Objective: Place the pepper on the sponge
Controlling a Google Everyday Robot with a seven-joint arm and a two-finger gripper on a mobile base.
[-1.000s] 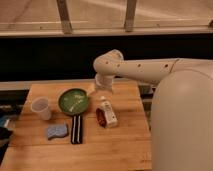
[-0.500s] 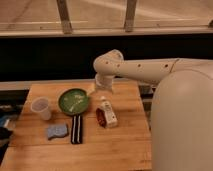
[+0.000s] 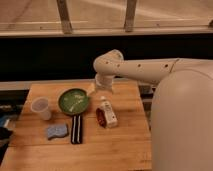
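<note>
Zero change shows against the earlier frames: arm and objects hold the same positions. The gripper [image 3: 99, 89] hangs above the wooden table [image 3: 125, 145], just beyond the rim of the green plate [image 3: 74, 101], fingers spread and carrying nothing. The pepper [image 3: 100, 118] lies on the board against the left side of the white carton [image 3: 109, 115]. The sponge [image 3: 57, 131] lies front-left, just beside the striped black strip [image 3: 76, 129], which sits between it and the pepper. A translucent cup [image 3: 41, 107] stands near the left edge. Bare board runs along the front edge and right of the carton. Carton print is unreadable.
</note>
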